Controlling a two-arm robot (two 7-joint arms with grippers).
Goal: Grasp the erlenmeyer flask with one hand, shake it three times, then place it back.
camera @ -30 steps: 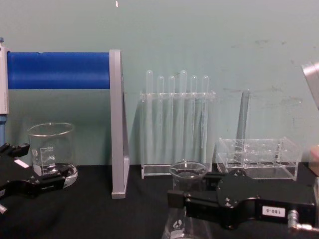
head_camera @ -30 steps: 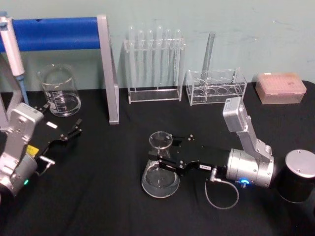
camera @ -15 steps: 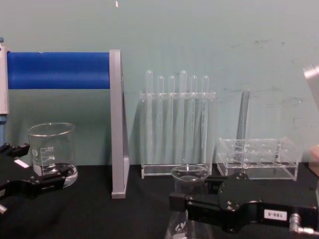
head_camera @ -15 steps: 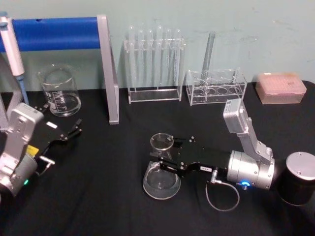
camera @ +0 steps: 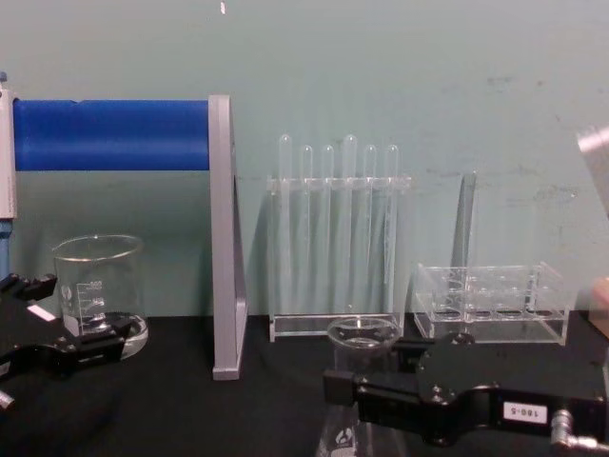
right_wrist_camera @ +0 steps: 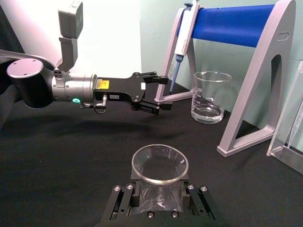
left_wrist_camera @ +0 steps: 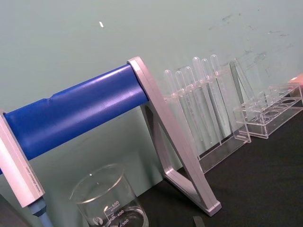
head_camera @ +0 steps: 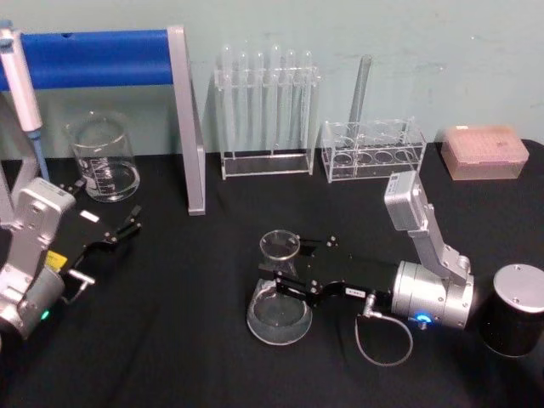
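A: The fingers (right_wrist_camera: 121,202) of the right gripper (head_camera: 280,279), how do they stand?

B: Pressed in from both sides on the neck of the erlenmeyer flask (head_camera: 277,318), pinching it just under the flared rim. The right wrist view looks at a slant down into the open mouth, with a black finger on each flank.

A: And the flask itself?

B: Upright, near the middle front of the black bench (head_camera: 187,340). The head view gives the wide round base, low at the bench; whether glass touches the surface I cannot tell. The chest view, from the side, adds the white mark (camera: 343,436) on the cone and a small numbered label (camera: 519,412) on the gripper's body.

A: Further out?

B: A silver wrist (head_camera: 429,297) behind the gripper, toward the robot's right, just beside a black cylinder (head_camera: 510,310).

A: The other arm?

B: The left gripper (head_camera: 129,223) hangs at the left, well apart from the flask, fingers spread, holding nothing. The right wrist view catches it side-on, in front of the beaker (right_wrist_camera: 208,97) and a pipette (right_wrist_camera: 182,34) hung on the blue-barred stand (right_wrist_camera: 232,23). The left wrist view looks past that stand along the back wall to the test tube rack (left_wrist_camera: 199,106).
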